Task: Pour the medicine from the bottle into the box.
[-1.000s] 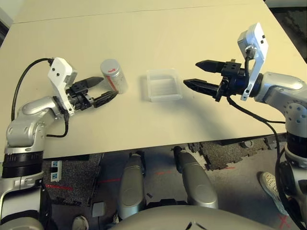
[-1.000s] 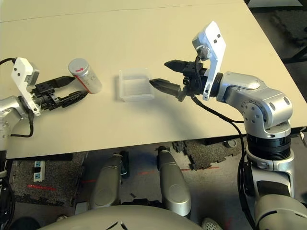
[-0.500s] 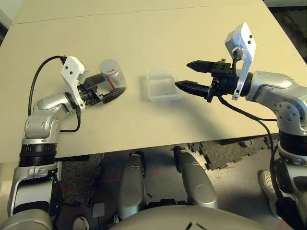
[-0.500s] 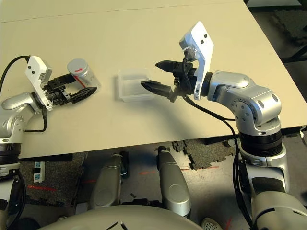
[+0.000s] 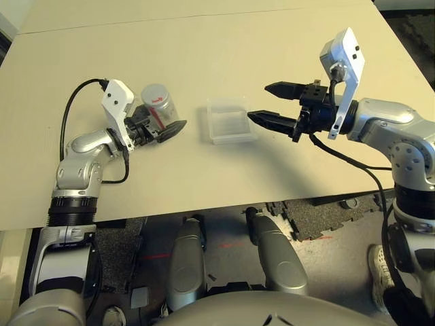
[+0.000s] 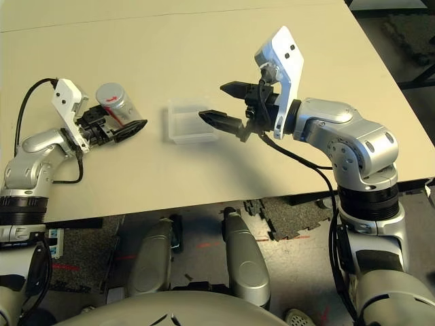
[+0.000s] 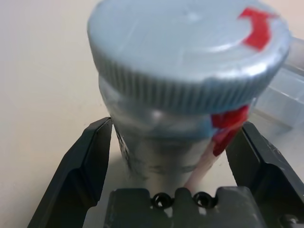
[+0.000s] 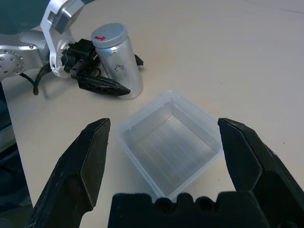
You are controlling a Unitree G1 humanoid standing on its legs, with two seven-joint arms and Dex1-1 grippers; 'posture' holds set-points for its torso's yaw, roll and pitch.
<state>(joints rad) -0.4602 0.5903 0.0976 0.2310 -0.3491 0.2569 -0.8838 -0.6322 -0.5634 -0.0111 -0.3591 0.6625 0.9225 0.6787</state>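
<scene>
Left wrist view shows my left gripper (image 7: pixel 173 190) now straddling the bottle (image 7: pixel 180 95), jaws wide, not yet clamped; a second ago they sat short of it. Grasp comes next, I judge. The box (image 5: pixel 230 120) lies at the bottle's 3 o'clock, my right gripper (image 5: pixel 273 104) beyond, jaws wide, empty.

The bottle (image 7: pixel 180 118) stands upright on the pale counter (image 7: pixel 42 71), its ribbed grey cap (image 7: pixel 190 52) on and marked with a red arrow. The left tool (image 7: pixel 178 156) has a black finger (image 7: pixel 80 171) on each side of the bottle's body, spread wide, with narrow gaps showing. A clear box (image 7: pixel 285 95) edge sits just beyond.
</scene>
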